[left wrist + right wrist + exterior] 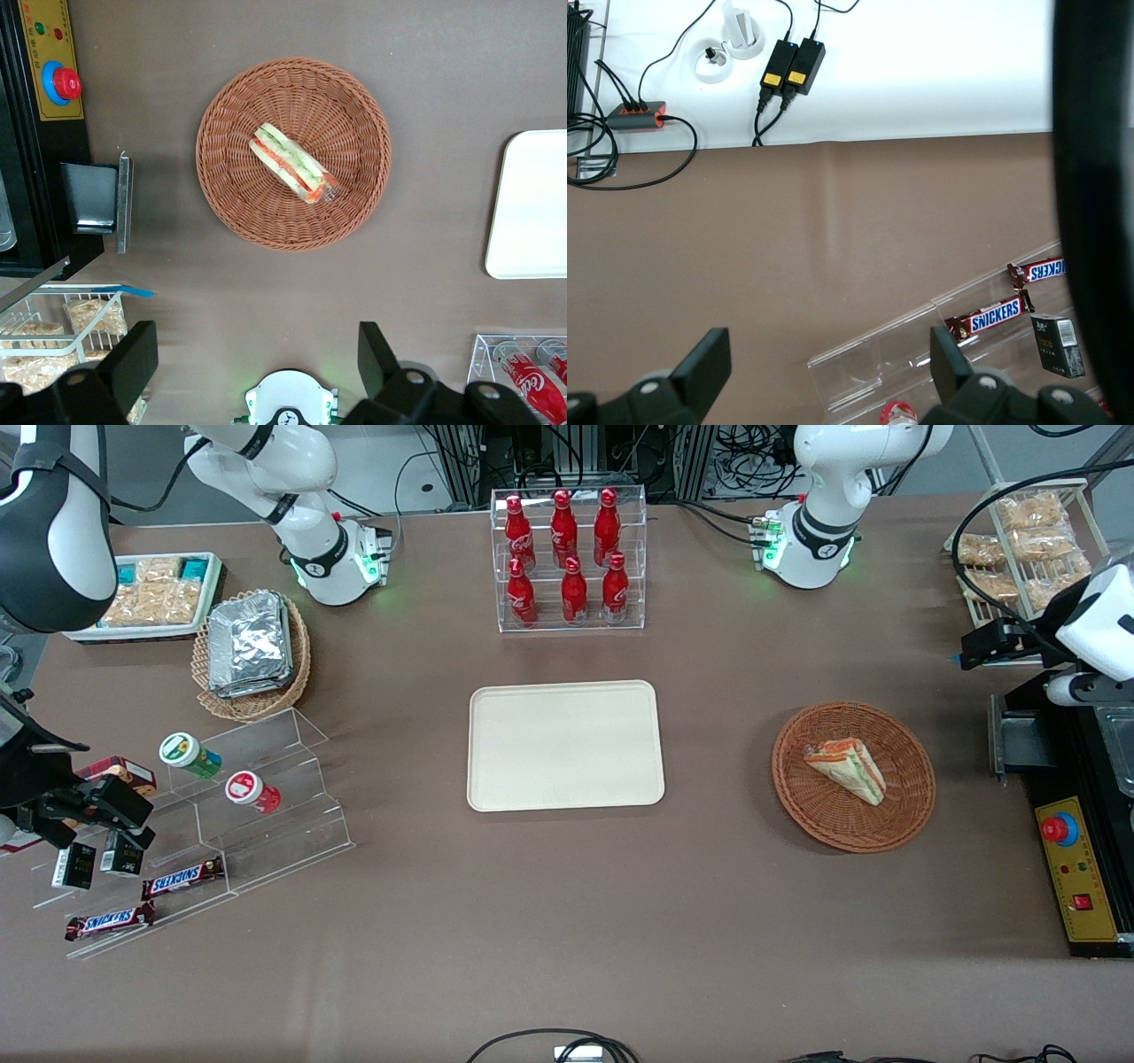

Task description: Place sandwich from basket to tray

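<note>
The sandwich (847, 769) (293, 163), a wrapped white-bread wedge with orange, red and green layers, lies on its side in the round reddish-brown wicker basket (904, 815) (354, 204). The cream tray (565, 746) (532, 208) sits bare at the table's middle, beside the basket toward the parked arm's end. My gripper (1001, 645) (257, 354) hangs high over the table at the working arm's end, well above the basket and farther from the front camera than it. Its fingers (133, 359) are spread wide, so it is open and holds nothing.
A black control box with a red stop button (1060, 828) stands beside the basket at the working arm's end, with a wire rack of snack packets (1028, 540) farther back. A clear rack of red bottles (569, 558) stands farther back than the tray.
</note>
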`<state>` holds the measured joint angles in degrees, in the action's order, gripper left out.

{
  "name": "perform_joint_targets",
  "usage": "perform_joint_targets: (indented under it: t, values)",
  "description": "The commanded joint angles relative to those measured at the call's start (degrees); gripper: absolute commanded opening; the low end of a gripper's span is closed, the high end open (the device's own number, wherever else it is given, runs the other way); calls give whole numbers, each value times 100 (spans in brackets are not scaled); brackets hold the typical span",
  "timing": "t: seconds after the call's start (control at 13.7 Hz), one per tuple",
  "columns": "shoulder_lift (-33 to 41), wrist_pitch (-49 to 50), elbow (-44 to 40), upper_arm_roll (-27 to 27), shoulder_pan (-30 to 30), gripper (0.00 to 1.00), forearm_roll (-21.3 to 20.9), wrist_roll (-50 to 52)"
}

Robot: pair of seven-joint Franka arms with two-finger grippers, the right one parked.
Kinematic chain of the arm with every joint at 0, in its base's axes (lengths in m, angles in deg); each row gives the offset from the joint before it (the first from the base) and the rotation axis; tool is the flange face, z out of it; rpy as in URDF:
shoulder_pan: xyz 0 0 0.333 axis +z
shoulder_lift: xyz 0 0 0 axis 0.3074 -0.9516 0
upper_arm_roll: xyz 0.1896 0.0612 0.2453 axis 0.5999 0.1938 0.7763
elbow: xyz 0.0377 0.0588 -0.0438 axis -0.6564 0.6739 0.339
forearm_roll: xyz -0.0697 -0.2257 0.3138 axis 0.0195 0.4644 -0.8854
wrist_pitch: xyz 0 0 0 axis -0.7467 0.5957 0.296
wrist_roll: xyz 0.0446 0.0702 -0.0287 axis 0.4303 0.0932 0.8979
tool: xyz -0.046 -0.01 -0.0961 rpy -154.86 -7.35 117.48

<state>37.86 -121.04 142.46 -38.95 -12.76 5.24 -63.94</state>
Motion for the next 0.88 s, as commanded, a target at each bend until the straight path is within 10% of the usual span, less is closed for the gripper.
perform_joint_targets:
  t: [0.0,0.44,0.8]
  values:
    - [78,48,20,62,-66,100,80,-62]
    - [16,-197,308,79,-48,100,98,-1]
    - [341,-1786,2108,97,-39,100,45,463]
